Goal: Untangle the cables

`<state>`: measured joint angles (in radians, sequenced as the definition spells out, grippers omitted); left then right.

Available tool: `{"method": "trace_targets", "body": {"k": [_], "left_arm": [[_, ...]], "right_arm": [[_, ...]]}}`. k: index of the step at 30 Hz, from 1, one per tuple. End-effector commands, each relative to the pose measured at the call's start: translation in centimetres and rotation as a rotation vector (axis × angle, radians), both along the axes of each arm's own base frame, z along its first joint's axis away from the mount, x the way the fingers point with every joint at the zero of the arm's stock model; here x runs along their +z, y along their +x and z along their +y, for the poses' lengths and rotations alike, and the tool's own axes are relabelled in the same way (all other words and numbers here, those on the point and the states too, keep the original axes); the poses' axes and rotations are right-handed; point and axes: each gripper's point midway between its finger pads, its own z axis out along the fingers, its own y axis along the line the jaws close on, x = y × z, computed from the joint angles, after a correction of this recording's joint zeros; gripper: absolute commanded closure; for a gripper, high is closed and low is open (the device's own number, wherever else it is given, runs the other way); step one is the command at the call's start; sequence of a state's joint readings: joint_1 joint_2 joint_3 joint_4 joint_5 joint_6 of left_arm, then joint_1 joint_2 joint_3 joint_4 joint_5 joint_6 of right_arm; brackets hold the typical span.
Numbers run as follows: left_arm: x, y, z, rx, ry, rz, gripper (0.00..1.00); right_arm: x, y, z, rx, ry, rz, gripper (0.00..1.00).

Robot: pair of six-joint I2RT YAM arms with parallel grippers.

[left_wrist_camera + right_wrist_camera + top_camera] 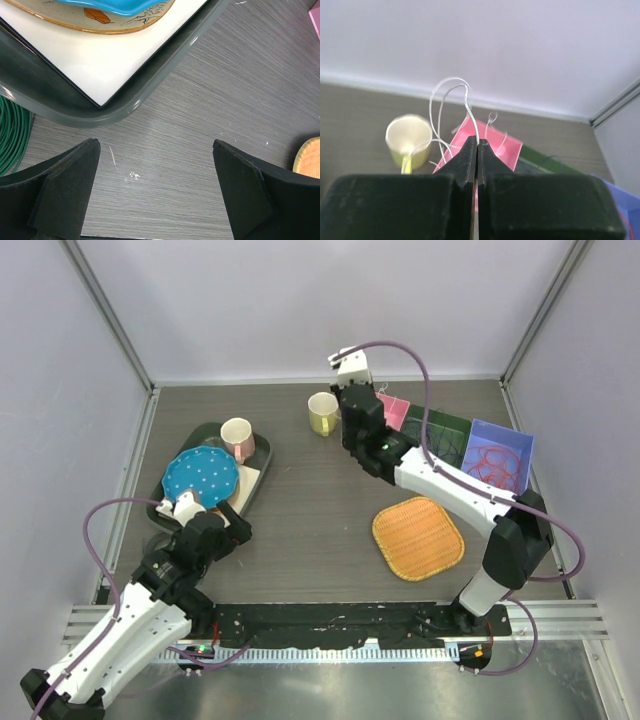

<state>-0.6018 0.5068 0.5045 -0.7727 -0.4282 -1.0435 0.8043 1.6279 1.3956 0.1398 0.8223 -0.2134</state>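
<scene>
White cable (466,102), thin and springy, is pinched between the shut tips of my right gripper (477,146). I hold it above the pink tray (496,139) near the table's far edge, beside the yellow cup (409,134). I judge that this height lets its loops hang free. An orange-red cable (492,466) lies in the blue tray (515,435) at the right edge. My left gripper (155,152) hangs wide and empty by the corner of the grey tray (125,107), probably waiting to help.
</scene>
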Motion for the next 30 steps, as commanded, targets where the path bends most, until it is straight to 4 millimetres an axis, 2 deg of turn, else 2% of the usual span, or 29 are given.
{"method": "trace_targets", "body": {"k": [1,4,5,7,8,12,16,20,21,23,26,27,29,30], "left_arm": [[0.1,0.9,0.0,0.011,0.019,-0.023,0.00],[0.0,1.1,-0.2,0.007,0.026,-0.011,0.00],[0.2,1.2,-0.3,0.005,0.022,-0.014,0.00],[0.2,1.2,-0.4,0.000,0.024,-0.013,0.00],[0.3,1.3,-0.4,-0.001,0.022,-0.018,0.00],[0.5,1.5,-0.6,-0.003,0.017,-0.028,0.00],[0.5,1.6,-0.5,-0.003,0.026,-0.026,0.00],[0.3,1.6,-0.5,-0.005,0.033,-0.019,0.00],[0.3,1.6,-0.5,-0.005,0.030,-0.019,0.00],[0.3,1.6,-0.5,-0.007,0.035,-0.020,0.00],[0.3,1.5,-0.4,-0.003,0.038,-0.020,0.00],[0.2,1.5,-0.3,-0.001,0.038,-0.021,0.00],[0.1,1.5,-0.3,0.000,0.039,-0.022,0.00],[0.1,1.5,-0.3,0.000,0.040,-0.020,0.00]], "right_arm": [[9.4,1.3,-4.2,-0.092,0.067,-0.198,0.99],[10.5,3.0,-5.2,-0.094,0.066,-0.228,0.99],[10.7,3.9,-6.3,-0.103,0.063,-0.242,0.99],[10.5,5.2,-6.0,-0.062,0.039,-0.266,0.99],[10.4,6.1,-6.9,-0.074,0.023,-0.271,0.99],[8.3,9.2,-7.7,-0.095,-0.027,-0.240,0.99],[3.7,12.0,-8.4,-0.126,-0.090,-0.169,0.99],[0.2,12.9,-8.5,-0.125,-0.074,-0.111,0.99],[-1.5,12.7,-8.4,-0.120,-0.076,-0.083,0.99],[-3.3,12.6,-8.2,-0.115,-0.053,-0.054,0.99],[-6.9,11.8,-9.8,-0.214,-0.001,0.025,0.99],[-8.6,11.5,-10.0,-0.238,0.035,0.061,0.99],[-10.3,11.3,-10.4,-0.269,0.054,0.111,0.99],[-12.1,11.0,-10.6,-0.295,0.078,0.157,0.99]]}}
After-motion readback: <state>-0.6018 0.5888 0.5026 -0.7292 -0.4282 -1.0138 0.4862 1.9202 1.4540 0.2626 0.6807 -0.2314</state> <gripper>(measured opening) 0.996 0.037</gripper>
